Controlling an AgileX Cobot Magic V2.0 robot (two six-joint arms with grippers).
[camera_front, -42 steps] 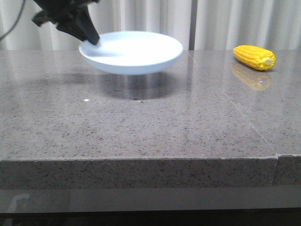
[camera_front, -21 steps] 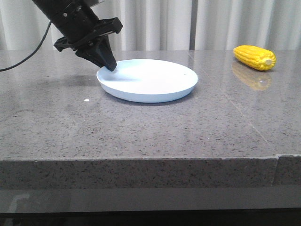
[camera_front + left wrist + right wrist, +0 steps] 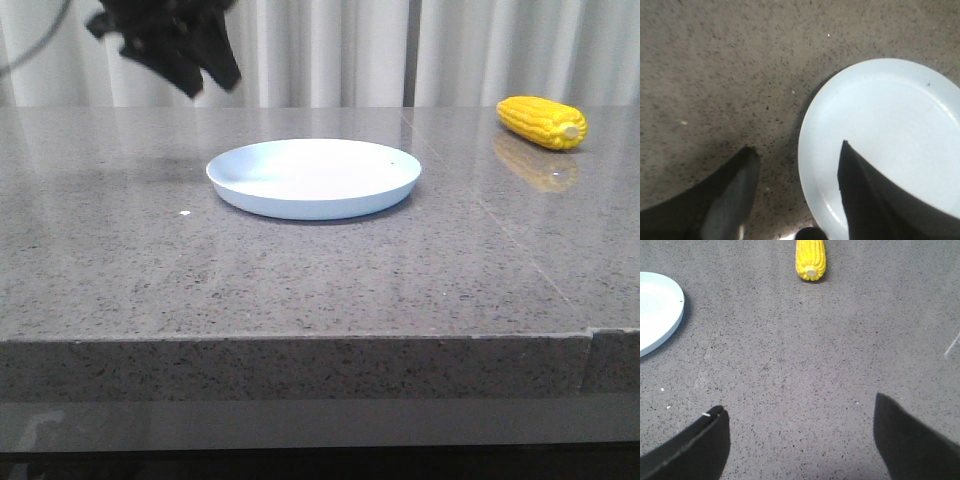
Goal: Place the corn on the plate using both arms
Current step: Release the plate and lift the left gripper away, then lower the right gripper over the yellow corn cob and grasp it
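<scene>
You had the plate (image 3: 313, 178) flat on the worktop (image 3: 300, 270), the corn (image 3: 541, 121) well apart at far right. Both end effectors, left (image 3: 795, 195) and right (image 3: 800, 440), gaped empty. Pinched off-centre, the tapered cob could roll away.

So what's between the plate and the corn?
Nothing: only bare table separates plate and corn, seen in the front and right wrist views.

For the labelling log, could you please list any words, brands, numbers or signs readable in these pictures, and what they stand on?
None: no text, brand, number or sign shows on the plate, the corn, the stone table or the curtain.
</scene>
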